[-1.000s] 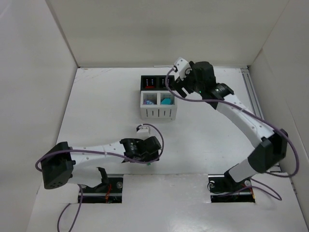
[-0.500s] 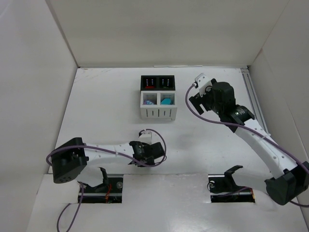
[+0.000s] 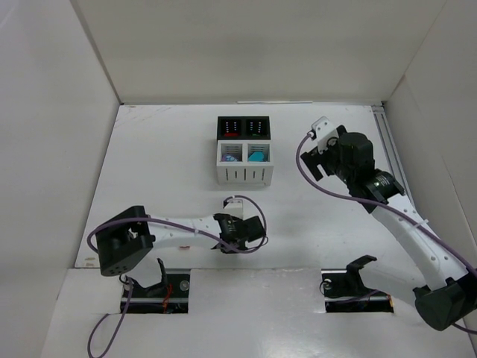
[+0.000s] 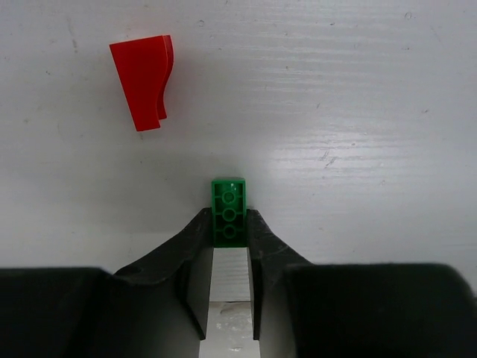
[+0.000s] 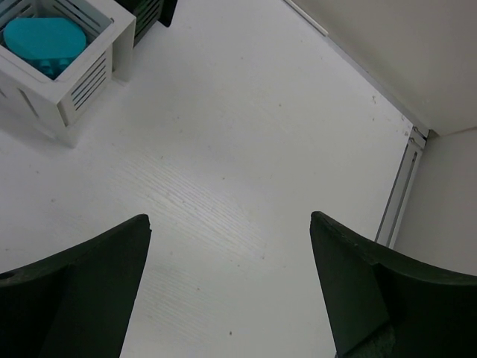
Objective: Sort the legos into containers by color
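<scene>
Two arms work over one white table (image 3: pixel 164 171). There is one bin block (image 3: pixel 244 153), with four compartments: two white slatted ones on its near side and two black ones behind.

The left gripper (image 4: pixel 229 224) hangs low near the table's front edge, and its two fingers are clamped on one green brick (image 4: pixel 228 201). The brick sticks out past the fingertips and shows three small rings in a row. Whether it touches the table, I cannot tell. One red piece (image 4: pixel 143 82), a wedge with a curved side, lies flat on the table, apart from the brick. These two are the only loose pieces in view.

The right gripper (image 5: pixel 231 246) is raised to the right of the bin block, well apart from it. Its two fingers are spread wide with nothing between them.

In the bins, one round cyan piece (image 5: pixel 45 37) lies in the right-hand white compartment. The left-hand white compartment holds something that looks purple and blue (image 3: pixel 232 157); how many pieces it is cannot be told from above. Each black compartment carries rows of pale dots, and the left one shows a short red strip below them. The markings are too small to read.
</scene>
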Robot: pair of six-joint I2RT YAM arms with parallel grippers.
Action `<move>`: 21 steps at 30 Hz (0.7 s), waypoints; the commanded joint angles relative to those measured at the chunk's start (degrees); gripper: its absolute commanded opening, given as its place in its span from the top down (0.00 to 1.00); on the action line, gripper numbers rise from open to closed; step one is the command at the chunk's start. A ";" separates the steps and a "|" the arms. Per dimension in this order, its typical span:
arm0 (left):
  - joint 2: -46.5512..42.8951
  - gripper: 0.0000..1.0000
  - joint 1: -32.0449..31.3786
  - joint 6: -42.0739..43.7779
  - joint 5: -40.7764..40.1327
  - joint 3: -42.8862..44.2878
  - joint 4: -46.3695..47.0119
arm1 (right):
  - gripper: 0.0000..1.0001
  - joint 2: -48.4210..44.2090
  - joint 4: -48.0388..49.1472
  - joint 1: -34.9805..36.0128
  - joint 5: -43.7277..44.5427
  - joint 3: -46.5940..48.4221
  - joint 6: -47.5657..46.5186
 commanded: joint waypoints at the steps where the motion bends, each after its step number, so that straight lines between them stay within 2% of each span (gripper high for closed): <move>1: 1.74 0.89 -0.25 -1.09 -1.30 1.94 -2.81 | 0.08 -2.13 -0.06 -1.00 0.92 -0.68 -0.42; 5: 3.14 0.96 -0.25 -0.39 -5.60 7.47 -5.97 | 0.08 -2.66 -0.06 -1.69 0.92 -1.82 -0.95; 9: 4.20 0.95 0.70 5.75 -13.59 19.06 -9.75 | 0.07 -3.71 0.47 -4.85 0.39 -4.63 -0.95; 11: 4.20 0.95 3.07 12.77 -16.49 26.27 -9.24 | 0.06 -3.71 0.47 -6.61 -1.09 -6.03 -0.95; 13: 4.20 0.96 8.34 17.96 -16.51 30.05 -6.52 | 0.06 -4.33 1.08 -9.16 -2.33 -7.88 -1.47; 14: 4.20 0.96 10.10 23.38 -14.59 32.94 -2.33 | 0.06 -4.85 1.61 -9.95 -3.12 -8.50 -1.48; 18: 7.61 0.96 18.89 34.29 -8.88 39.81 7.09 | 0.04 -4.86 2.14 -11.90 -4.80 -10.44 -2.01; 19: 9.20 0.96 22.30 35.37 -8.08 41.83 7.99 | 0.04 -4.86 2.75 -12.42 -4.80 -10.96 -2.70; 21: 13.06 0.96 24.87 37.75 -7.19 49.03 9.22 | 0.03 -4.15 3.54 -12.42 -4.80 -10.96 -2.71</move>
